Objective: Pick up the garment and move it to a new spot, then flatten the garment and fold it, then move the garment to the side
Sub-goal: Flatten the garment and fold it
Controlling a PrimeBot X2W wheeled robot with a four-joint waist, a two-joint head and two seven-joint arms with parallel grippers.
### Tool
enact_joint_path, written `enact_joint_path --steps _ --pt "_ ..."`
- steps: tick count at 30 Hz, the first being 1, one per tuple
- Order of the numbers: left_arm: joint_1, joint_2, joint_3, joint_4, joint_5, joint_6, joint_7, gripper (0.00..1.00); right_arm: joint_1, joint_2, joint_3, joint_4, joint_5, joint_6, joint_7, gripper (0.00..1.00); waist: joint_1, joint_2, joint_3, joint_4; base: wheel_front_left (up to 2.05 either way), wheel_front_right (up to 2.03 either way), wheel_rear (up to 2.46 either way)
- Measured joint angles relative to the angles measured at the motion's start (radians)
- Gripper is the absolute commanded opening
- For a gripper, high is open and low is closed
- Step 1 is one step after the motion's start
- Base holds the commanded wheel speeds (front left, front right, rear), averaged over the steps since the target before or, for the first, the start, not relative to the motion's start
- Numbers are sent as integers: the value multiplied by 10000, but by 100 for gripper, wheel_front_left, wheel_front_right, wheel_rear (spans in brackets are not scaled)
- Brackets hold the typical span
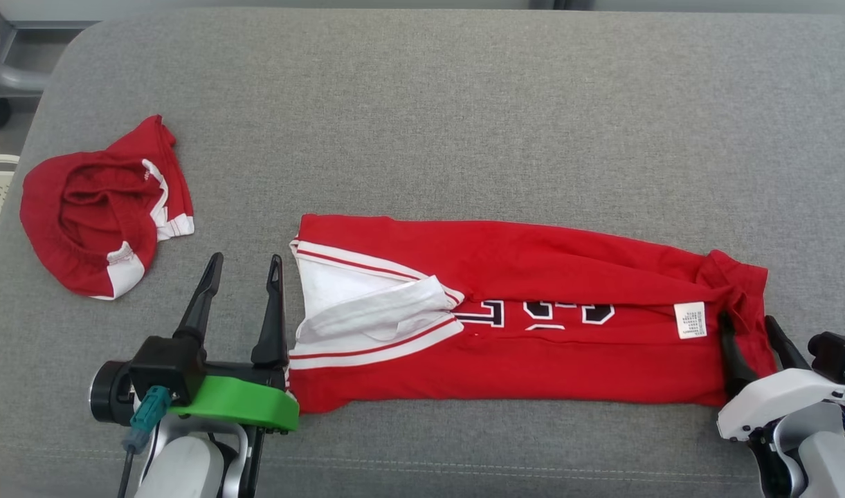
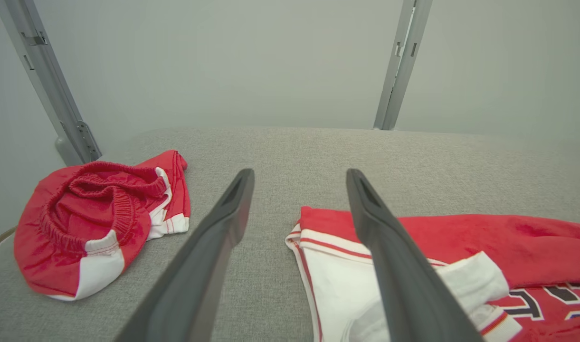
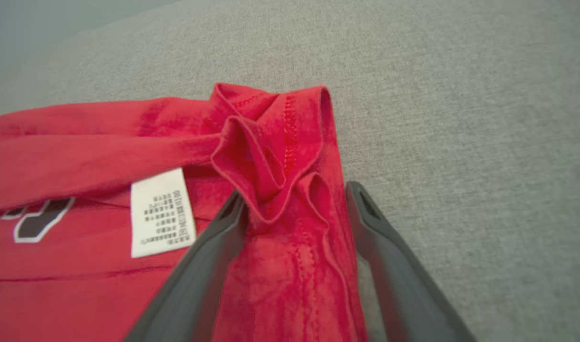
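- We noted the garment [image 1: 533,360], a red jersey folded into a long strip, lying flat on the grey cushion [image 1: 464,104] and reaching from one pincer to the other.
- We found the left pincer [image 1: 246,258] spread and empty, with the white-trimmed neck end [image 1: 367,304] just beside its right finger.
- We found the right pincer [image 1: 747,319] spread too. The bunched hem [image 3: 290,123] sat between its fingers, unpinched.
- We judged the cloth light, soft and limp, likely to sag and unfold if lifted by one end.
- We would take both ends together, pinching all the layers.

Red garment [image 1: 567,373] with white trim
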Motion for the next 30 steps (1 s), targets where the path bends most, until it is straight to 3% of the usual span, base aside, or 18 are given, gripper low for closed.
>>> enact_joint_path --steps 3,4,5,6,7,13,26,30 --pt "-6 -67 178 36 157 -92 0 100 -237 75 199 485 270 0 -261 100 0 0 83 -41 0 0 0" --pt "-10 -79 221 35 198 -123 0 100 -299 90 272 566 368 0 -305 95 0 0 95 -70 0 0 0" --pt "-24 -96 263 36 242 -132 0 100 -333 96 330 604 435 0 -332 45 0 0 107 -101 0 0 0" --pt "-53 -104 299 40 265 -167 0 100 -380 102 395 627 535 0 -351 8 0 0 121 -132 0 0 0" --pt "-79 -113 324 44 297 -196 0 100 -430 121 470 635 637 0 -391 0 0 0 132 -162 0 0 0" --pt "-141 -242 485 52 506 -311 0 100 -492 163 500 318 984 8 -401 0 0 0 187 -284 0 0 0" --pt "-137 -500 825 54 782 -520 0 100 -23 -892 -2410 -698 474 4 -385 0 0 0 260 -442 0 0 0" --pt "-132 -571 945 81 861 -573 0 100 27 -740 -2424 -1421 165 0 -385 0 0 0 214 -523 0 0 0"
